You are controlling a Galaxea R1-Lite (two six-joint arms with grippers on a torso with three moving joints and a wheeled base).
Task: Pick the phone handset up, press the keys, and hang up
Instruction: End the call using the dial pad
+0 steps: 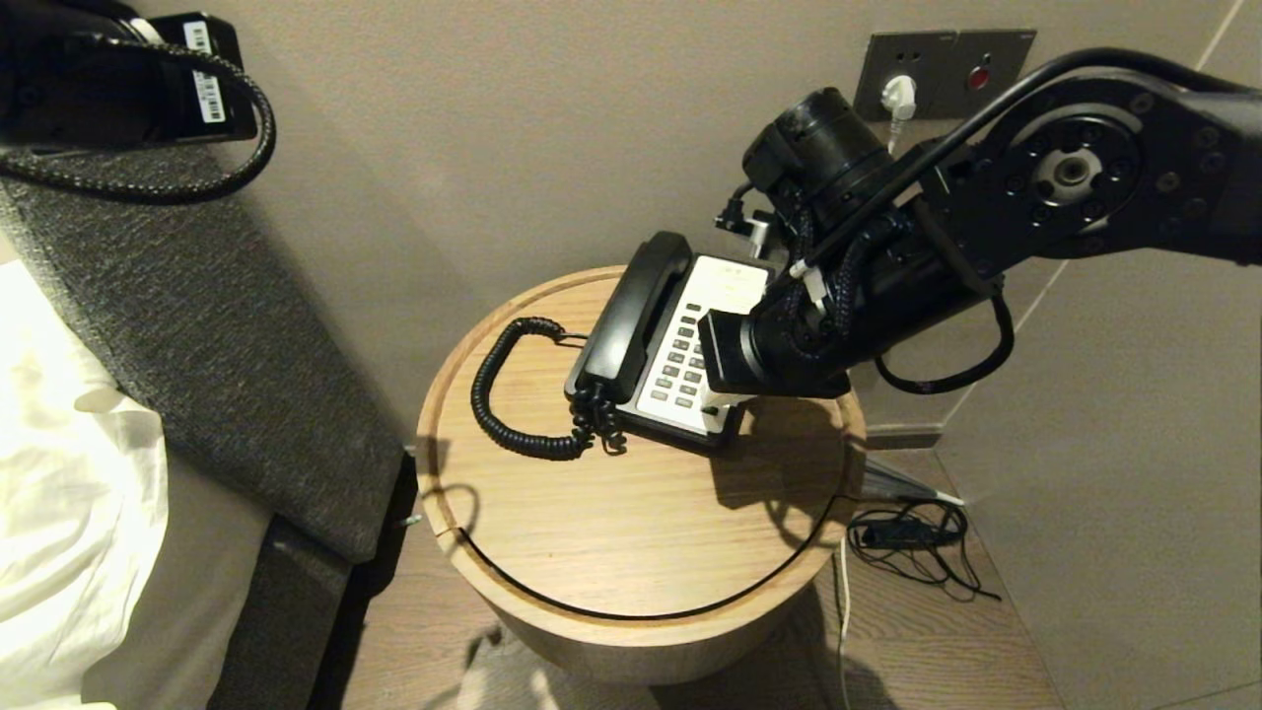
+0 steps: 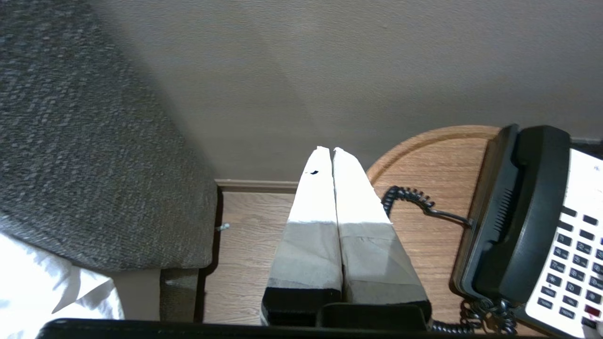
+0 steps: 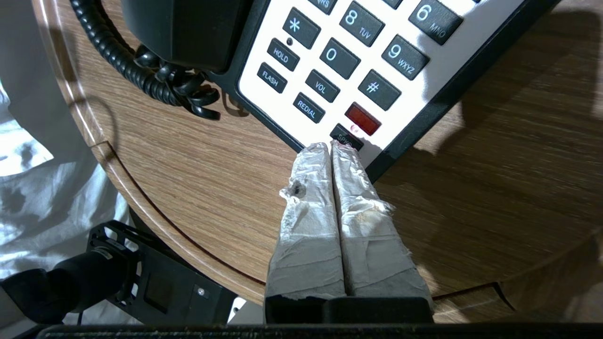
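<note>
While the handset [image 1: 636, 306] lies cradled lengthwise on the phone's left side, the right gripper [image 3: 333, 147] fingers, closed and empty, touch the near-right speaker key [image 3: 346, 136]; left gripper [image 2: 328, 155] closed, far left

I see right gripper [image 3: 332, 147] fingers pressed together, arm reaching low; left gripper [image 2: 332, 150] closed too, parked high.

The black handset [image 1: 636, 311] lay cradled along the phone's [image 1: 680, 345] nine-o'clock side, white keypad [image 1: 690, 350] beside it, coiled cord [image 1: 513, 404] looping toward eight o'clock.
</note>
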